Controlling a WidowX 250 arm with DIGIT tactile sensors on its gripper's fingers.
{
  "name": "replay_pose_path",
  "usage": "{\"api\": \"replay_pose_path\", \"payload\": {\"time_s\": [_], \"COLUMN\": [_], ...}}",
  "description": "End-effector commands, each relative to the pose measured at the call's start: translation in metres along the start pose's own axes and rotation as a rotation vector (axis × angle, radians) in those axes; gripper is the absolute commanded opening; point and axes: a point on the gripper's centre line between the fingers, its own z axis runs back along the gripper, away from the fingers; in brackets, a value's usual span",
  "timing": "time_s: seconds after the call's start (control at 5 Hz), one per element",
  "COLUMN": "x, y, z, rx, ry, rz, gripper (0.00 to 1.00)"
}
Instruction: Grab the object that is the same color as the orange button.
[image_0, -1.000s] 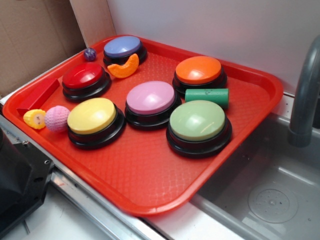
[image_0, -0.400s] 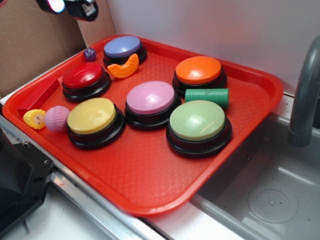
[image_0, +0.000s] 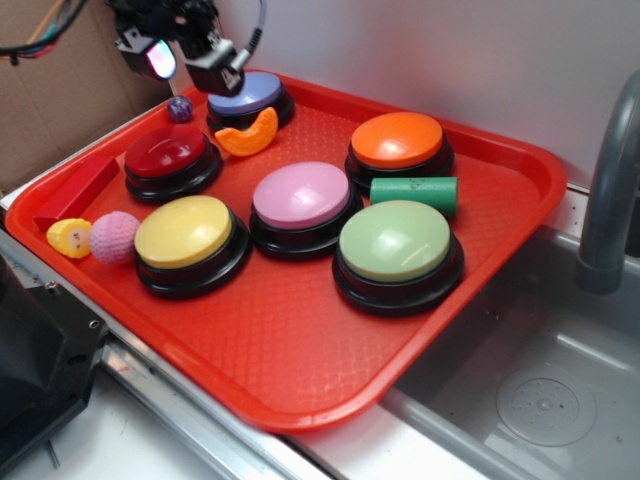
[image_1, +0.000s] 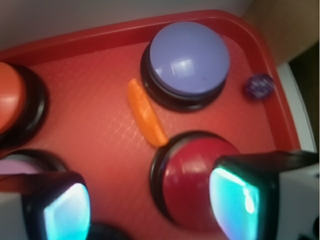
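**Claw hovers empty above the tray's far corner, with the orange crescent ahead of it**

The claw hangs over the far left corner of the red tray, above the red button and the small purple ball. In the wrist view its two pads stand wide apart with nothing between them, so it holds nothing.

The orange crescent lies flat on the tray, beside the blue button and the red button, touching or nearly touching both bases. It matches the orange button, which sits well apart on the far right side.

That spot probably explains the wide opening: the pads would need to come down on either side of the thin crescent without catching on the domes beside it.
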Motion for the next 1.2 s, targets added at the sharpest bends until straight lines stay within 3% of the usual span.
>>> {"api": "replay_pose_path", "payload": {"time_s": [0.0, 0.4, 0.8, 1.0], "x": [0.025, 0.030, 0.035, 0.032], "y": [0.003, -0.001, -0.004, -0.008], "z": [-0.020, -0.042, -0.053, -0.060], "rx": [0.007, 0.036, 0.025, 0.015], "ry": [-0.100, -0.071, -0.074, -0.030], "rz": [-0.076, -0.115, -0.135, -0.095], "gripper": [1.00, 1.00, 1.00, 0.98]}}
